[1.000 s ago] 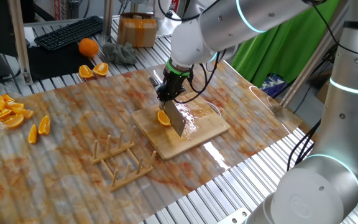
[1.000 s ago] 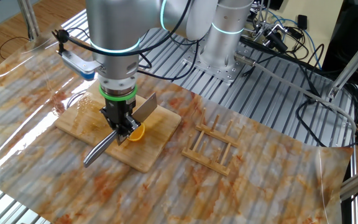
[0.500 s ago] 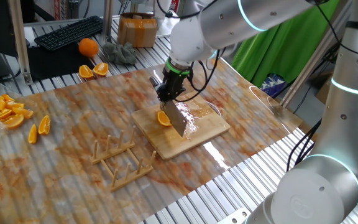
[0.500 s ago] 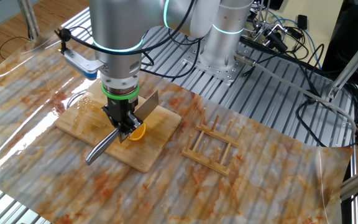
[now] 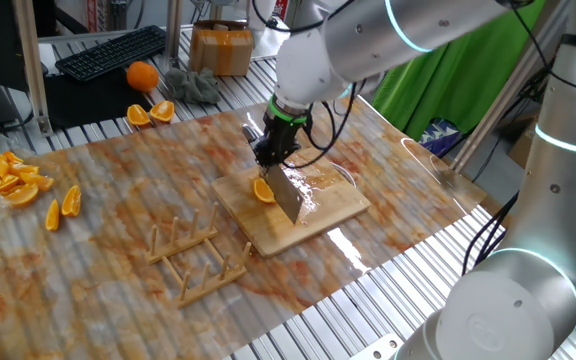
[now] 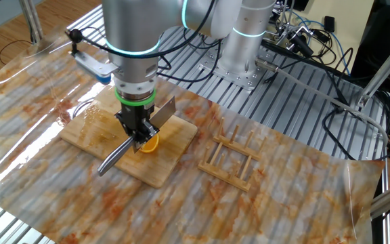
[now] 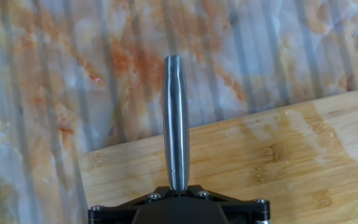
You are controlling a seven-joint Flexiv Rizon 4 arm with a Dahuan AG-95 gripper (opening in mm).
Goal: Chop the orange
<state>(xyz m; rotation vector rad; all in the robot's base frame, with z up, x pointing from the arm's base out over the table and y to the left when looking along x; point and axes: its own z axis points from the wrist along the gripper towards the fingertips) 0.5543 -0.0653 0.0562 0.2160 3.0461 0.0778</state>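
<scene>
A wooden rack [image 5: 196, 256] made of thin sticks lies nearest on the counter [image 5: 118, 190], which has a shiny sheet with orange stains over it. Behind it is a flat wooden board [image 5: 320, 212], wet and glossy. The orange [image 5: 263, 190], a small curved piece, sits on the board, right beside the knife [image 5: 286, 192]. The fingers [image 6: 139, 132] point straight down, closed tight on the knife's smooth round metal handle.

The table cover [image 5: 118, 190] is showing a streaky white marble look with rusty orange stains all over. The wooden board [image 5: 323, 215] is looking pale tan, the orange [image 6: 149, 144] is glowing bright orange, the knife [image 7: 175, 118] is shining plain silver-grey, and the backdrop [image 5: 438, 80] at upper right is sitting there vivid green.
</scene>
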